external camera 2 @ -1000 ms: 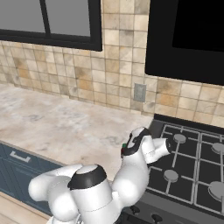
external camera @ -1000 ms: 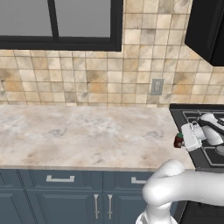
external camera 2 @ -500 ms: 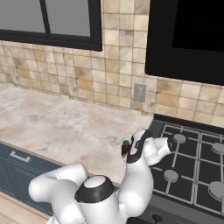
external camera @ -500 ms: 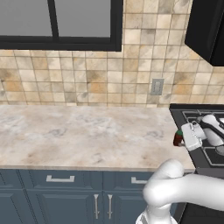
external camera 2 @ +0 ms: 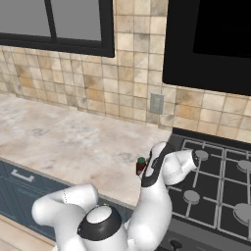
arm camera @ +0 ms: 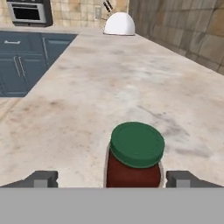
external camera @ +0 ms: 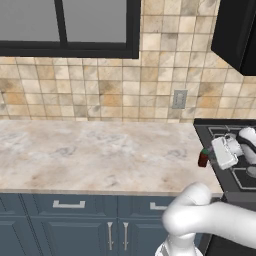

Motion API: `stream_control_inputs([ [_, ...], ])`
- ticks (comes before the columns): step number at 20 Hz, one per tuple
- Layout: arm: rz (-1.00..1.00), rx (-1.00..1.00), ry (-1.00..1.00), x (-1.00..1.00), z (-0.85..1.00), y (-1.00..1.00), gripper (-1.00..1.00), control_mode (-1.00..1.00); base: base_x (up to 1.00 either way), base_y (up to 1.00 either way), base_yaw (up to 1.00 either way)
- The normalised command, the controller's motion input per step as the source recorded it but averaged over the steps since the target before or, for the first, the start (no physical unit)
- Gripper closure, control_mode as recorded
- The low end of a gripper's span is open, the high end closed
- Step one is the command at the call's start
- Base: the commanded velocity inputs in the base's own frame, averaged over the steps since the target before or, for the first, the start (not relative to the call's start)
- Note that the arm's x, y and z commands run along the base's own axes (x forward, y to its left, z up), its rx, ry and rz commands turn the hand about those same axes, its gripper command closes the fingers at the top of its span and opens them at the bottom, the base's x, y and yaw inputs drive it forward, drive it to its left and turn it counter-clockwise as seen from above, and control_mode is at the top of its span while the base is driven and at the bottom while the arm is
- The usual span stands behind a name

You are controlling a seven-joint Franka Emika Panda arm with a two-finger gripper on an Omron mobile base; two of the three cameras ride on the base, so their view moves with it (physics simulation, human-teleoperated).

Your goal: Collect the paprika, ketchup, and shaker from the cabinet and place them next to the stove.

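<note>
The gripper (arm camera: 112, 179) is standing with its jaws spread wide, having just let go of the paprika (arm camera: 136, 155), which is now sitting upright on the counter (external camera: 90, 155) just beside the stove (external camera 2: 215, 171), so ketchup and shaker are probably remaining.

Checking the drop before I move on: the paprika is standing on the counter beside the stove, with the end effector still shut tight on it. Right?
Not quite. The paprika does stand on the counter beside the stove, but the end effector is open: in the hand view its fingertips sit well clear of the jar on both sides.
</note>
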Motion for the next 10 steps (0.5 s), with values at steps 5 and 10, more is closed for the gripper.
stream_control_inputs([
  [5, -0.01, -0.01, 0.00, -0.40, 0.61, 0.00, -1.00, -1.00, 0.00, 0.00, 0.00],
  [10, -0.02, -0.01, -0.03, -0.55, 0.64, 0.06, -1.00, -1.00, 0.00, 0.00, 0.00],
])
